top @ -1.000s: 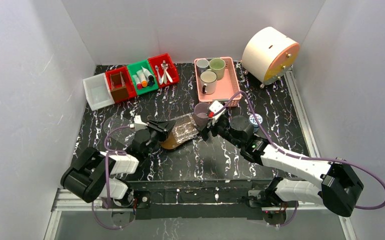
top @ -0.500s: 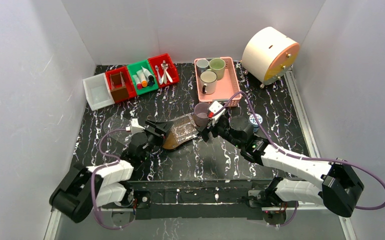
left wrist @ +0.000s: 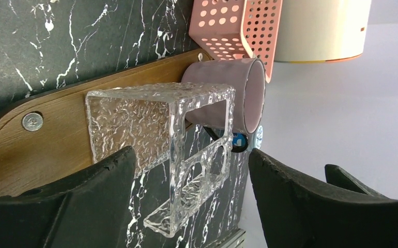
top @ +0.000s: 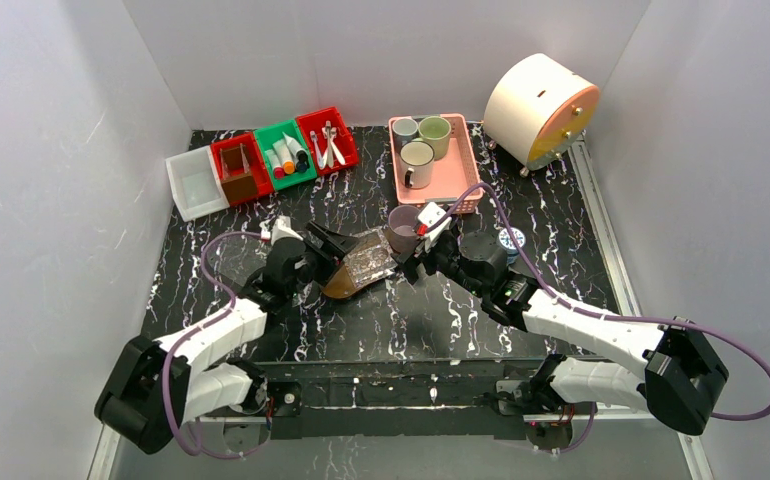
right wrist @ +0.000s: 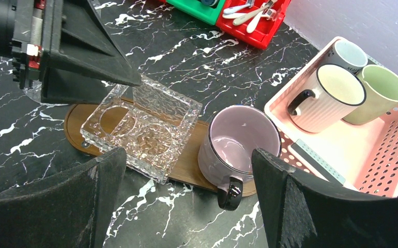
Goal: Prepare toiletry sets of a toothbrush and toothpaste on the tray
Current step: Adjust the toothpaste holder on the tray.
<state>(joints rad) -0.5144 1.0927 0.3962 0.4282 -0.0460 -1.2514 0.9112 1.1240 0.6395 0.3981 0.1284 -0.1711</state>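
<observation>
- Both grippers are spread wide and hold nothing. The left gripper [left wrist: 186, 160] faces the clear holder [left wrist: 135, 121], and the right gripper [right wrist: 186, 155] hangs over the gap between that holder and the purple mug [right wrist: 238, 144].
- Watch the holder. It sits askew on the tray [right wrist: 75, 116], with its near side hanging past the board's edge. If you close the left fingers on it off-centre, it will likely tip or slide off.
- Your two arms meet closely over the tray. A careless sweep by either could make them clash, or knock the mug, which stands on the tray's right end near the pink basket [right wrist: 393, 155].
- The tray lies just ahead of both grippers, between them.
- No brush or paste is on it yet. The toothbrushes [top: 329, 147] lie in the red bin [right wrist: 261, 36] and the tubes [top: 283, 157] in the green bin [top: 264, 140], well apart from both grippers.
</observation>
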